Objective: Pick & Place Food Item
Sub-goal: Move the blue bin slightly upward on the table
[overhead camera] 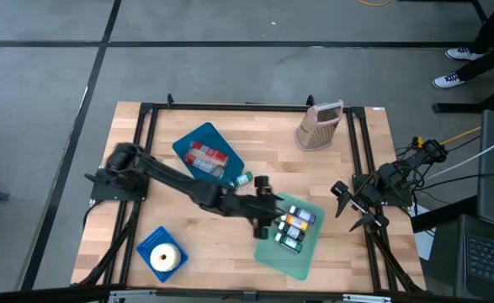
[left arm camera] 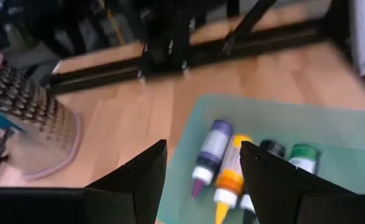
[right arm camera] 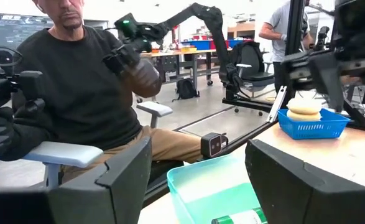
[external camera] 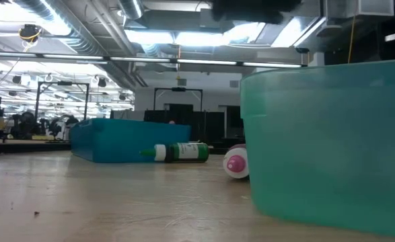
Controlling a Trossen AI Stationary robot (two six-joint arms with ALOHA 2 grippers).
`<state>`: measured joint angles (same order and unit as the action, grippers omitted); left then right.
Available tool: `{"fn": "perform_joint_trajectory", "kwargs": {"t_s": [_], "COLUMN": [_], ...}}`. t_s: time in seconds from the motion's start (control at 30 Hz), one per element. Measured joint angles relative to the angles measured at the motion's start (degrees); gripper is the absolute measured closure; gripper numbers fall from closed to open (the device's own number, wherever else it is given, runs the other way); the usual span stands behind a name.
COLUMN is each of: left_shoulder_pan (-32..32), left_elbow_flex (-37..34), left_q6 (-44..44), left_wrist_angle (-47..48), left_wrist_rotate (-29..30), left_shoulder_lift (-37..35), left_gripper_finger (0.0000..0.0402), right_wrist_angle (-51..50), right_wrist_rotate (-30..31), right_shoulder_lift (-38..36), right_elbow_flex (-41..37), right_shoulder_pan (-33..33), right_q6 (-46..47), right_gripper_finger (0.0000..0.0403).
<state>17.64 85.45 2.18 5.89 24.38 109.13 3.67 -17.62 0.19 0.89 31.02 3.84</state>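
Note:
A teal tray (overhead camera: 307,252) lies at the table's near middle and holds several small bottles (overhead camera: 293,225) on their sides. In the left wrist view these show as a purple bottle (left arm camera: 212,149), an orange one (left arm camera: 231,180) and a green-capped one (left arm camera: 304,155). My left gripper (overhead camera: 268,219) hovers above the tray's left edge, open, its fingers (left arm camera: 148,174) with nothing between them. My right gripper (overhead camera: 349,209) waits open at the table's right edge. A green bottle (overhead camera: 242,179) lies on its side beside a blue tray (overhead camera: 194,137).
The blue tray holds red packets (overhead camera: 206,156). A blue basket (overhead camera: 148,241) with a pale bun sits at the near left. A pink-handled grater (overhead camera: 318,128) stands at the far right. A small white and pink round thing (external camera: 236,163) lies by the teal tray. A person sits beyond the table.

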Motion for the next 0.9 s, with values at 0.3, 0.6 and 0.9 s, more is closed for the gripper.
{"fn": "perform_joint_trajectory", "kwargs": {"t_s": [0.3, 0.6, 0.9], "left_shoulder_pan": [0.04, 1.5, 4.99], "left_elbow_flex": [-38.43, -43.79, -41.55], "left_q6": [-6.14, -13.18, -29.02], "left_wrist_angle": [-35.46, -39.53, -29.36], "left_wrist_rotate": [7.61, 13.12, 22.47], "left_shoulder_lift": [-21.61, -17.97, -11.16], "left_gripper_finger": [0.0204, 0.0204, 0.0204], "right_wrist_angle": [-0.06, 0.7, 0.61], "right_wrist_rotate": [0.05, 1.34, 1.72], "right_shoulder_lift": [0.0, 0.0, 0.0], "right_elbow_flex": [0.0, 0.0, 0.0], "right_shoulder_pan": [0.01, 0.01, 0.01], "right_q6": [-0.07, -0.28, 0.06], "right_gripper_finger": [0.0149, 0.0149, 0.0149]}}
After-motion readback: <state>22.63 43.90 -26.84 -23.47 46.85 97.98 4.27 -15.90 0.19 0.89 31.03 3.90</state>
